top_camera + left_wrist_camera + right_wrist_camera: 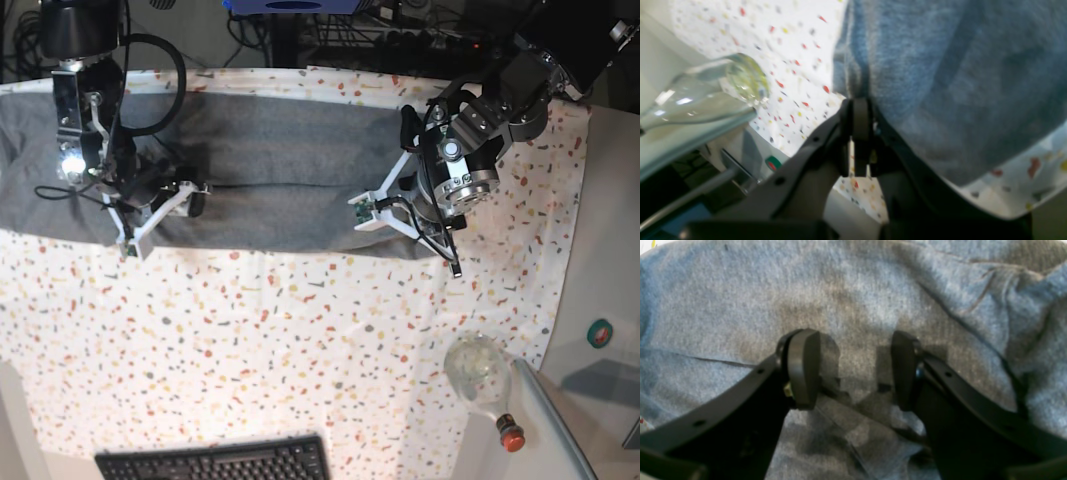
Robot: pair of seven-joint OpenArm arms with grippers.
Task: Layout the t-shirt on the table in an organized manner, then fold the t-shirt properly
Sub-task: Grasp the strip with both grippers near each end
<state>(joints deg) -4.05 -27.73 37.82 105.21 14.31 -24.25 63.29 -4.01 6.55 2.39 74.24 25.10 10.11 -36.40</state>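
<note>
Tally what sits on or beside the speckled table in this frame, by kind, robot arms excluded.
Garments: 1, the t-shirt
Glass bottles: 1, the clear bottle
Keyboards: 1, the black keyboard
Total: 3

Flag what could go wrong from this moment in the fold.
1. The left tool is shut on the edge of the heather-grey knit t-shirt while the right tool hovers open over it; a one-sided pull could skew the fold.
2. The clear glass bottle stands upright near the corner of the speckled white table; dragged cloth or an arm swing might knock it off.
</note>
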